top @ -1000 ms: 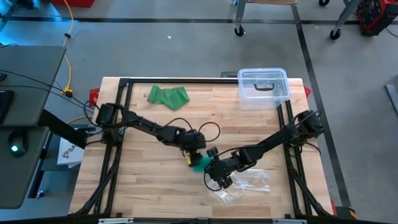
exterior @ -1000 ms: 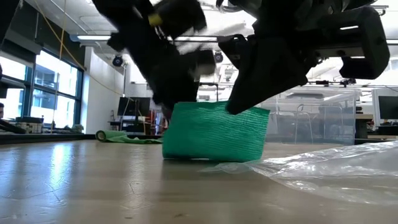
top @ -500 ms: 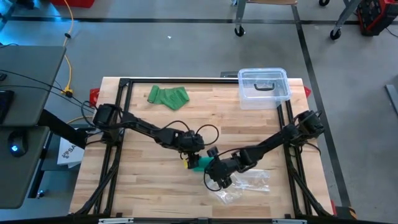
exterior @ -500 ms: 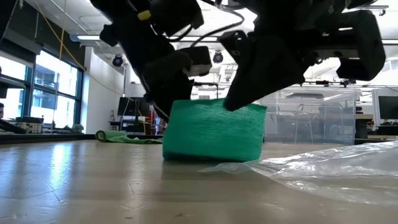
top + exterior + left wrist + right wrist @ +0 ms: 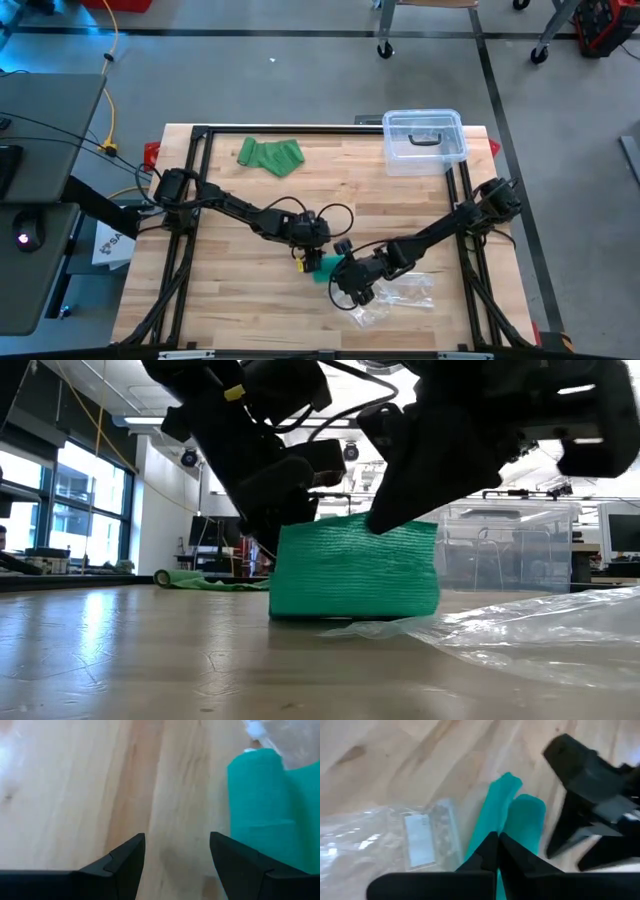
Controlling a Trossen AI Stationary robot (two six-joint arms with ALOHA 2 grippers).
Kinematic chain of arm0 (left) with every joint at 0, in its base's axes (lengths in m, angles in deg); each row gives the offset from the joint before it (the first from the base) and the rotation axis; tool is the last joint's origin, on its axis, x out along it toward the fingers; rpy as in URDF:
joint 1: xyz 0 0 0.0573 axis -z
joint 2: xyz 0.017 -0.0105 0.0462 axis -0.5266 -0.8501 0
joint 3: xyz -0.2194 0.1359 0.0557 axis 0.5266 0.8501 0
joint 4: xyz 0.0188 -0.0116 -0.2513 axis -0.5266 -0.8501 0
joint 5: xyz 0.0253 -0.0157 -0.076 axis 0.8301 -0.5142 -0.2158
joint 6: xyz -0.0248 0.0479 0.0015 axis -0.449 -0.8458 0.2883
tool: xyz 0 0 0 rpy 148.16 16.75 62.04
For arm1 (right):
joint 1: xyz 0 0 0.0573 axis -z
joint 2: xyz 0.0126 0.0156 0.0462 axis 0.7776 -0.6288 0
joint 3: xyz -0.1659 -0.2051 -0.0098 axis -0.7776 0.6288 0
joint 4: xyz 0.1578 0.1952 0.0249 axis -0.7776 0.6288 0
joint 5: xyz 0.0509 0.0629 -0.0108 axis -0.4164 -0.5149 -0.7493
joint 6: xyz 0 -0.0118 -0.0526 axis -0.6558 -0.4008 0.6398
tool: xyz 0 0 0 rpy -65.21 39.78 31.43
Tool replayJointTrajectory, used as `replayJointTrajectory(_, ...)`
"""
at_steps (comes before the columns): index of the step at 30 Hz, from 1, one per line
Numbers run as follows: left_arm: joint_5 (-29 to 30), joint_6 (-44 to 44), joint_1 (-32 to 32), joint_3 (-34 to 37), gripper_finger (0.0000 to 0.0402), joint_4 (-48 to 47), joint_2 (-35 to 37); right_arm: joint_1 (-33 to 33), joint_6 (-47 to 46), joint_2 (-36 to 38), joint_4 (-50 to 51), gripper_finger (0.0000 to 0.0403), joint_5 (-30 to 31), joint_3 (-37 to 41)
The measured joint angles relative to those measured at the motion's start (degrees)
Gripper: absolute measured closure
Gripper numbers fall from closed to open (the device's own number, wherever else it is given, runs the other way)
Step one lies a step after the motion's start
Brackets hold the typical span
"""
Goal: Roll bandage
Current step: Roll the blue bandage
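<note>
I see my right gripper (image 5: 496,845) pinching the teal woven bandage strip's (image 5: 355,567) edge; left gripper (image 5: 177,852) gapes beside it, bare wood ahead

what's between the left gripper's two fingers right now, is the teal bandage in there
Nothing. In the left wrist view the left gripper stands open over bare wooden table; the teal bandage lies off to one side, outside the gap.

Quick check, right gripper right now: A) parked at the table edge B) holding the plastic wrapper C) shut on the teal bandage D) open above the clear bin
C. In the right wrist view the right gripper has its fingers pressed together on an edge of the teal bandage; the plastic wrapper lies loose beside it.
</note>
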Motion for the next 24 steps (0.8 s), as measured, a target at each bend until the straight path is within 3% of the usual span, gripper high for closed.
replayJointTrajectory(4, 4.2, -2.4, -0.1, 0.0, 0.0186, -0.6, 0.7, 0.0, 0.1, 0.0, -0.1, 0.0369, -3.3, 0.0)
replayJointTrajectory(13, 19.8, -3.9, 1.1, 0.0, 0.0186, -10.3, 10.6, 0.1, -5.3, 5.0, -0.2, 0.0208, -6.4, 0.0)
replayJointTrajectory(17, 22.8, -0.3, 3.7, 0.0, 0.0186, -13.9, 14.6, 3.7, -14.2, 5.8, -1.6, 0.0191, -6.3, 1.9)
replayJointTrajectory(24, 27.7, 12.3, 12.1, 0.0, 0.0186, -19.7, 15.5, 8.7, -21.4, 1.6, -15.1, 0.0190, -10.9, 9.9)
